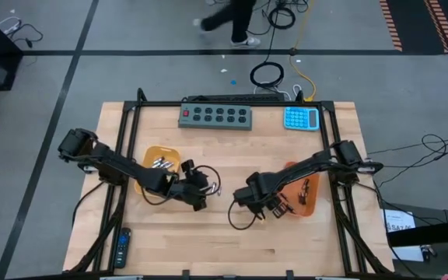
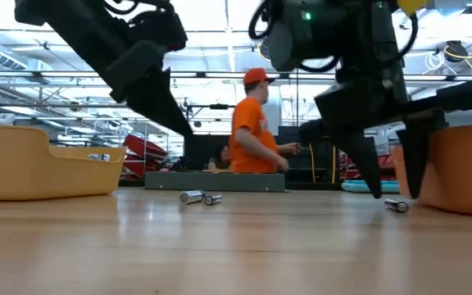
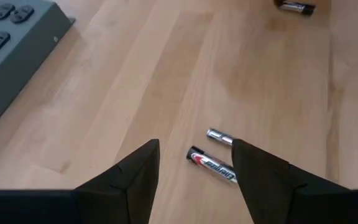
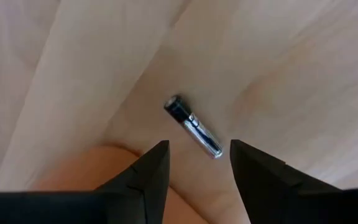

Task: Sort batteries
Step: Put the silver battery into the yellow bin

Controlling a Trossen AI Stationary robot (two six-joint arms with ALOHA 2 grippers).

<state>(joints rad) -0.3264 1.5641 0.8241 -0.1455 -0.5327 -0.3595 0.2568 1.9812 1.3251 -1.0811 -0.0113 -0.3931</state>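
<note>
Small cylindrical battery (image 4: 194,127) with black end and silvery body on pale blond wood tabletop (image 4: 291,62); another (image 3: 213,165) wears black with red-and-white flash (lettering unreadable); orange plastic tray (image 1: 162,158).

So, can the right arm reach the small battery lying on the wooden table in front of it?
Probably yes: the right tool is open, the small black-and-silver battery lies just ahead of it, and nothing lies between them.

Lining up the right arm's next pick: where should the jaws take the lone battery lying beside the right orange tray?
Grip the battery across its middle, coming straight down. It lies flat on the bare table, clear of the tray, so both long sides are free. The right gripper is open; turn it so the jaws straddle the barrel crosswise, not the ends.
</note>
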